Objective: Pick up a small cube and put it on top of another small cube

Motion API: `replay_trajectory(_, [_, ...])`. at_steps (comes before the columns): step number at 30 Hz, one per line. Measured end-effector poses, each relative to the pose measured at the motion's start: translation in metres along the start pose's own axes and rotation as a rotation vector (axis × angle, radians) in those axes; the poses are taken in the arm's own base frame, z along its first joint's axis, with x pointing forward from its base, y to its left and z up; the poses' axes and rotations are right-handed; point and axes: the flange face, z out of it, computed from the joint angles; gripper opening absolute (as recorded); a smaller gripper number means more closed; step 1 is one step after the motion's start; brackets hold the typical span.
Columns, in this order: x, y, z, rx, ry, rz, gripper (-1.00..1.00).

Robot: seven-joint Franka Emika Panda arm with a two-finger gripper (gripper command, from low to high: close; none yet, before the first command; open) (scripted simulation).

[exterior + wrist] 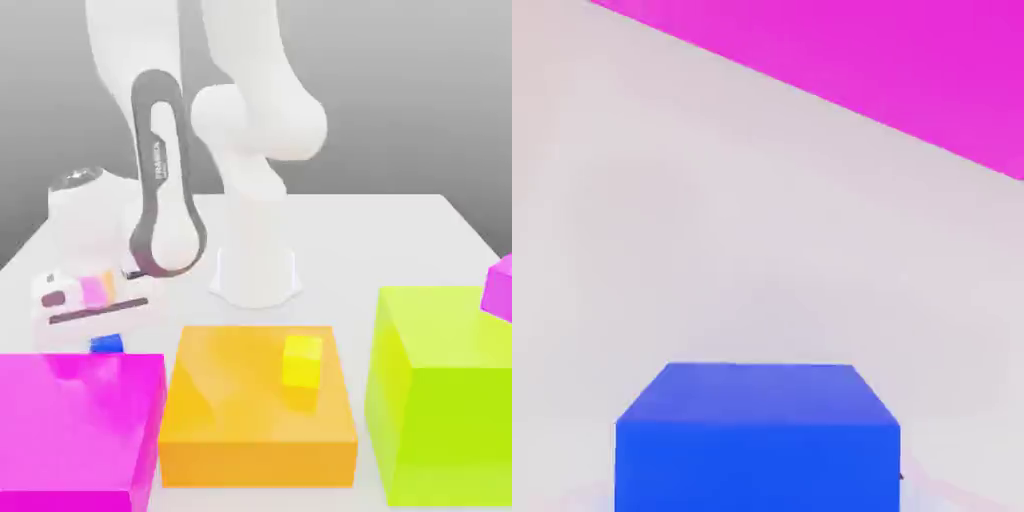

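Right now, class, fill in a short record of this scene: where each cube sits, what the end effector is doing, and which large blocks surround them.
blue cube: on the white table, behind the magenta block
end effector: lowered over the blue cube, shut
held: cannot tell whether the blue cube is gripped
yellow cube: resting on the orange block
other blocks: lime block at the exterior view's right

The blue cube [105,344] is boxed in by the big pink block [80,425] just beside it. The orange block [258,415] and green block [450,400] are lined up near. Open table [400,245] is left behind them.
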Motion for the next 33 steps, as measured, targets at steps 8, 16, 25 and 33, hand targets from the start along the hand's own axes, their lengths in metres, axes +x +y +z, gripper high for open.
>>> replay_trajectory(8, [0.019, -0.018, -0.035, -0.005, -0.024, -0.028, -1.0])
replay_trajectory(16, [0.036, 0.01, -0.021, -0.063, -0.055, 0.136, -1.0])
replay_trajectory(25, [0.067, 0.035, -0.014, -0.216, -0.067, 0.271, -1.0])
replay_trajectory(33, [0.098, 0.062, -0.026, -0.416, -0.016, 0.376, -1.0])
